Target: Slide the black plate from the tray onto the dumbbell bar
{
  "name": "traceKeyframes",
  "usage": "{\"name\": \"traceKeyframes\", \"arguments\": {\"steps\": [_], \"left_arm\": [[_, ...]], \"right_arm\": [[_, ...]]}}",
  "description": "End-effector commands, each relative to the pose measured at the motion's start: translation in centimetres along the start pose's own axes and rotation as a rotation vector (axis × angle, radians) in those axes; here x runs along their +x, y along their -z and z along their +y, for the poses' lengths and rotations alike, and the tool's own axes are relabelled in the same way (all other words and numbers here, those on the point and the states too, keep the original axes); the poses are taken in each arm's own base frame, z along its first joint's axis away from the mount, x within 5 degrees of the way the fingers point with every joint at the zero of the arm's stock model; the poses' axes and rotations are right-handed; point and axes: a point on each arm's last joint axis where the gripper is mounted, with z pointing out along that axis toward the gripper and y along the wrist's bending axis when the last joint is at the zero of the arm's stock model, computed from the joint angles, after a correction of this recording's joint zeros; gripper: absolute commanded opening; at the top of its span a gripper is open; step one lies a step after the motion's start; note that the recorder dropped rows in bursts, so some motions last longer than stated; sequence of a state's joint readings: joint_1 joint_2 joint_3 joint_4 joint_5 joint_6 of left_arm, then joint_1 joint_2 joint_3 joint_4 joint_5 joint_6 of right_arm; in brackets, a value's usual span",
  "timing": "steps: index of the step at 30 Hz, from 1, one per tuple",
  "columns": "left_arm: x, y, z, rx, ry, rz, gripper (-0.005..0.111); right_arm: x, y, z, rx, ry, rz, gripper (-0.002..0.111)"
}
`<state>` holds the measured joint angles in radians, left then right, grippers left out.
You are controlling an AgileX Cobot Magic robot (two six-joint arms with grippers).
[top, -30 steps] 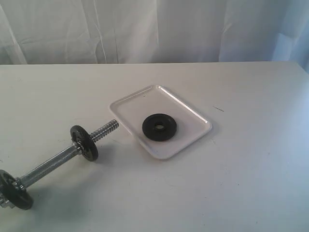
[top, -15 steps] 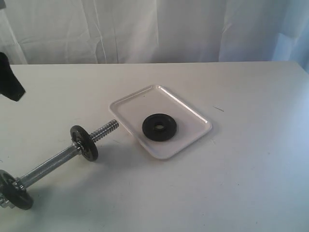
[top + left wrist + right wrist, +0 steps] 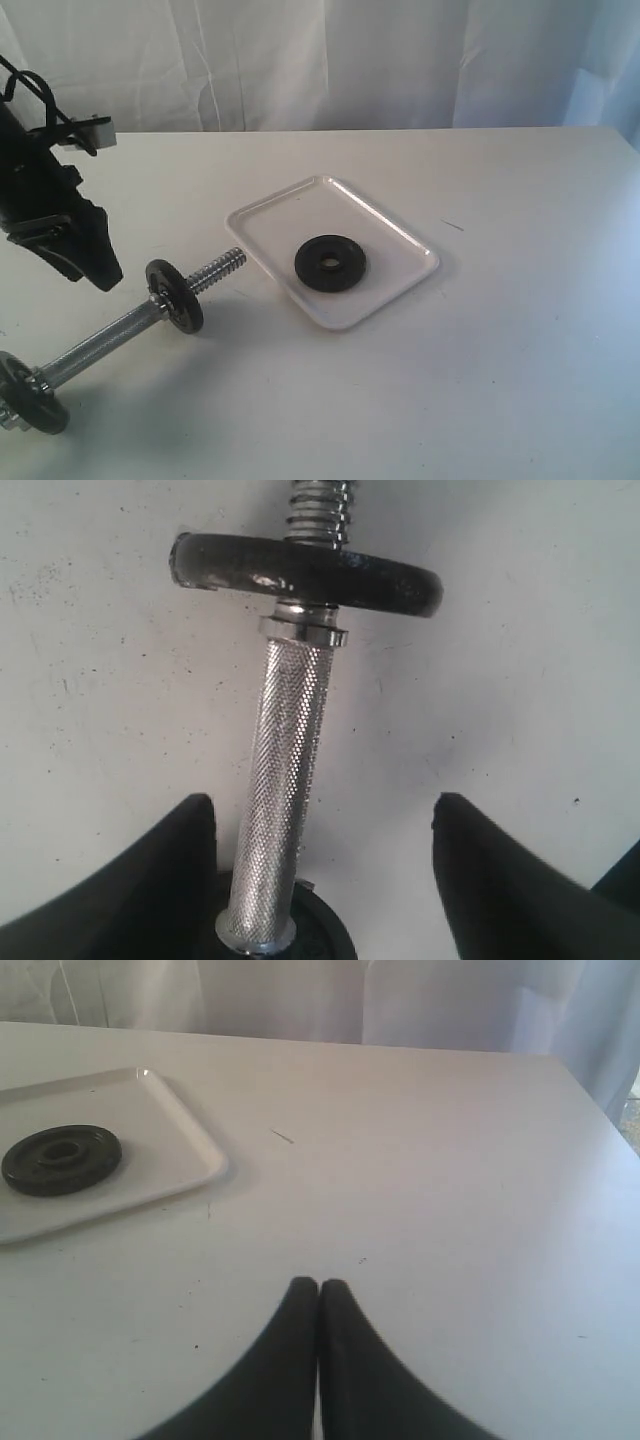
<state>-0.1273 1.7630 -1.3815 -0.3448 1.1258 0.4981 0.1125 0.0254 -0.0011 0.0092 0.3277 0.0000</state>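
My left claw [image 3: 322, 810] is spread wide and holds nothing. In its wrist view its two dark fingers [image 3: 160, 880] stand on either side of the bar [image 3: 285, 770], over the knurled middle and clear of the metal. In the exterior view this claw [image 3: 85, 255] hangs at the left edge, just beside the bar [image 3: 105, 338]; I cannot tell how high it is above it.

The bar lies slanted on the white surface [image 3: 500, 350]. One disc [image 3: 175, 295] sits upright on it just behind the threaded end [image 3: 218, 268], and an end disc [image 3: 30, 392] sits at the other end. The threaded end is bare and points towards the tray [image 3: 395, 232], near its closest corner but not touching it.

The plate [image 3: 330, 263] lies flat in the tray, about in the middle, with its centre hole facing up.

My right claw [image 3: 319, 1290] has its fingers pressed together on nothing. It is over bare surface, with the tray [image 3: 190, 1150] and plate [image 3: 62, 1159] well apart from it.
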Motion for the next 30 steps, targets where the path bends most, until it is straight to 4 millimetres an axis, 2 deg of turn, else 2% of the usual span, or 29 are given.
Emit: {"name": "traceKeyframes", "arguments": {"steps": [1,9,14,21,30], "left_arm": [[0.4,-0.9,-0.2,0.083,-0.016,0.093,0.066],[1.1,-3.6,0.7,0.077,-0.053,0.070,0.066],[1.3,-5.2,0.3,0.075,-0.094,0.042,0.066],[0.8,-6.6,0.4,-0.066,-0.172,0.027,0.066],[0.7,-8.1,1.1,-0.047,-0.129,0.047,0.066]], "right_arm": [[-0.1,0.0,0.0,0.003,0.000,-0.020,0.000],[-0.1,0.0,0.0,0.003,0.000,-0.020,0.000],[-0.1,0.0,0.0,0.003,0.000,-0.020,0.000],[-0.1,0.0,0.0,0.003,0.000,-0.020,0.000],[-0.1,0.0,0.0,0.003,0.000,-0.020,0.000]]}}
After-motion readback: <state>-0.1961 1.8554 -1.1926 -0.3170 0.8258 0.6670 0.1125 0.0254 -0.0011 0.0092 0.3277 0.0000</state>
